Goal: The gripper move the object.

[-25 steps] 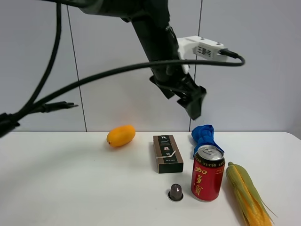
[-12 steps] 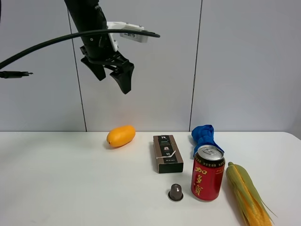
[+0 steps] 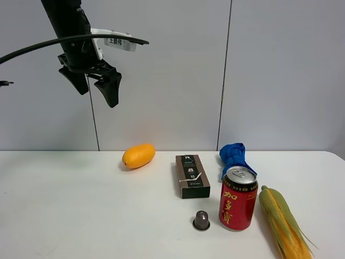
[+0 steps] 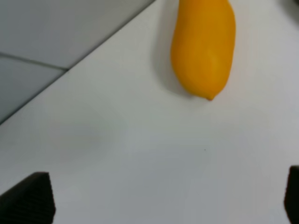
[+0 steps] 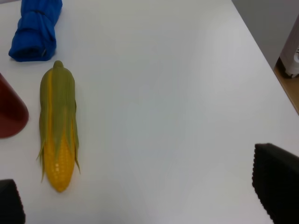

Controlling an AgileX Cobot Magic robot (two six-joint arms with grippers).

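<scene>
The red drink can point(image 3: 238, 198) with gold characters stands upright on the white table point(image 3: 81, 210) at the front right. Its edge also shows in the right wrist view point(image 5: 9, 109). My left gripper point(image 3: 97, 93), a black claw under a white labelled box, hangs high at the upper left, far from the can, open and empty. In the left wrist view the left gripper point(image 4: 161, 200) has its fingertips wide apart above bare table. My right gripper point(image 5: 142, 196) is open and empty over the table's right part; it is out of the exterior view.
An orange mango point(image 3: 138, 155) lies at the back, also in the left wrist view point(image 4: 204, 46). A dark flat box point(image 3: 192, 176), a blue cloth point(image 3: 233, 156), a small capsule point(image 3: 201, 220) and a corn cob point(image 3: 283, 224) surround the can. The table's right edge point(image 5: 261, 46) is near.
The left arm has swung from above the can, across the middle, to the upper left with its gripper open and empty. The can and other items have not moved.
</scene>
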